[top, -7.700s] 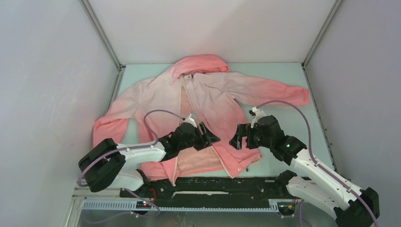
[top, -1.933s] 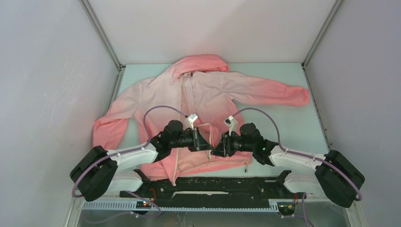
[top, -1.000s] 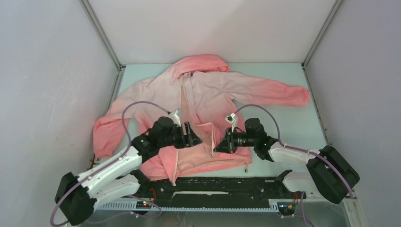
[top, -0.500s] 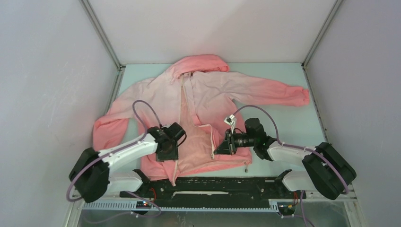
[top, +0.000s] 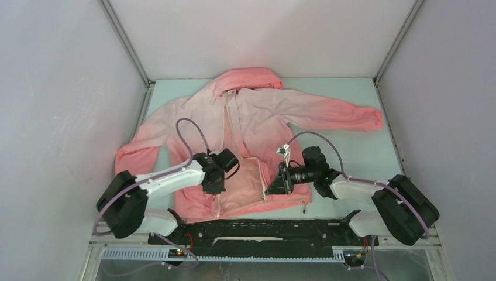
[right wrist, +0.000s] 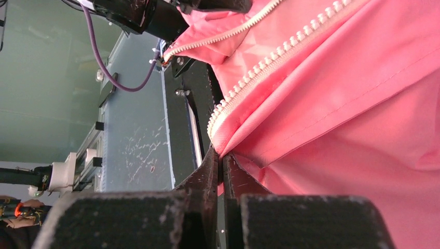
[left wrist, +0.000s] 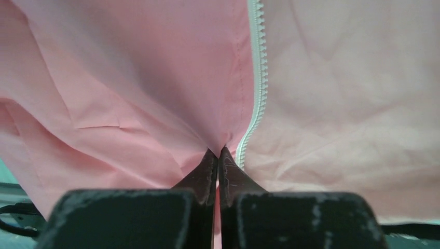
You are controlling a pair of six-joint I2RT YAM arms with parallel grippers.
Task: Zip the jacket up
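The pink jacket (top: 263, 114) lies flat on its back, hood at the far side, its front open below the chest. My left gripper (top: 214, 189) is shut on a fold of the coral left front panel (left wrist: 155, 88), just beside the white zipper teeth (left wrist: 258, 78). My right gripper (top: 271, 188) is shut on the lower edge of the right front panel (right wrist: 337, 129), right under the end of its zipper tape (right wrist: 270, 65). In the left wrist view the left gripper (left wrist: 218, 151) pinches cloth; in the right wrist view the right gripper (right wrist: 220, 155) does too.
The black base rail (top: 263, 226) runs along the near table edge, just below the jacket's hem. Purple cables (top: 190, 132) arch over both wrists. Grey enclosure walls stand close on the left and right. The jacket's right sleeve (top: 351, 117) reaches toward the right wall.
My left gripper came down onto the left front panel beside the zipper and shut on the cloth. The right gripper moved in, turned and shut on the cloth too.
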